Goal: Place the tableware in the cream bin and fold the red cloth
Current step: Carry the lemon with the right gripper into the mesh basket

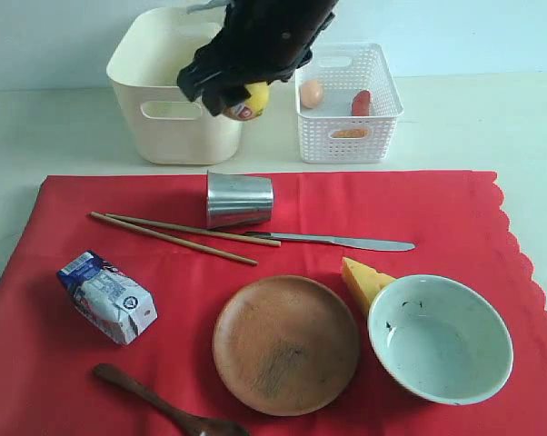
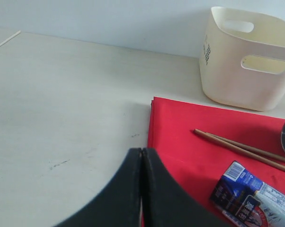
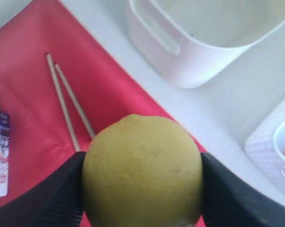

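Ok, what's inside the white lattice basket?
The white lattice basket holds an egg and a red sausage. Something orange shows through its handle slot; the front wall hides the rest.

A yellow lemon (image 1: 253,96) sits clamped in the right gripper (image 3: 142,184). Just beside that gripper, to its right in the exterior view, a white lattice basket (image 1: 378,136) holds an egg (image 1: 312,93) and a sausage (image 1: 361,103). Well apart from it lie a milk carton (image 1: 107,297) and a cheese wedge (image 1: 360,280).

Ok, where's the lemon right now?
The lemon is clamped in the right gripper, top middle of the exterior view, by the cream bin's right corner, left of the basket.
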Robot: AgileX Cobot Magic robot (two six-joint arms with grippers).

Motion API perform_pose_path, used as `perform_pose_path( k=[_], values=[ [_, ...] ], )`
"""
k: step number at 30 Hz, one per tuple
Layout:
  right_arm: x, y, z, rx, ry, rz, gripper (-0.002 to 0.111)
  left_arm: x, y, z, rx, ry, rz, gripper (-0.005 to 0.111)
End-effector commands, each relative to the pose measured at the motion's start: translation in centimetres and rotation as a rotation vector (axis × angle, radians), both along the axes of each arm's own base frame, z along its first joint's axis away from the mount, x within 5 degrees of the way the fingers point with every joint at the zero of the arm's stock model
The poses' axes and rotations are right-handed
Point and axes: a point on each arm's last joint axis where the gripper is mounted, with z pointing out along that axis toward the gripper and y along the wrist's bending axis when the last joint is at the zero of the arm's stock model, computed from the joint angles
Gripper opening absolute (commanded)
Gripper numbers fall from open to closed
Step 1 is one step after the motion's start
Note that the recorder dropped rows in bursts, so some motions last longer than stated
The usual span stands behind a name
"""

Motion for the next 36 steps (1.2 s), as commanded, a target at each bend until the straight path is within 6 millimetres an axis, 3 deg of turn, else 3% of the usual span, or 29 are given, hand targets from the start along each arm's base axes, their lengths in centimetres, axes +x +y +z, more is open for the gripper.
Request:
perform_pose_path(
  k=[1,9,16,21,29,36],
  values=[
    [2.5,-2.0,0.3,0.080,-0.050,-0.137,0.000,0.0,0.0,0.0,0.003,-0.010,0.002,0.000],
    [7.3,-6.0,-2.6,0.193,-0.037,-0.359,0.000,0.0,0.0,0.0,0.003,-0.010,0.002,0.000],
    [11.5,-10.0,-7.7,0.267,-0.003,-0.551,0.000,0.0,0.0,0.0,0.003,-0.010,0.002,0.000],
    [14.2,-11.7,-10.6,0.288,0.031,-0.626,0.000,0.0,0.0,0.0,0.003,-0.010,0.002,0.000],
    [17.2,-11.5,-12.8,0.273,0.051,-0.618,0.000,0.0,0.0,0.0,0.003,-0.010,0.002,0.000],
    [18.3,-11.2,-14.2,0.269,0.053,-0.614,0.000,0.0,0.0,0.0,0.003,-0.010,0.002,0.000]
  ],
)
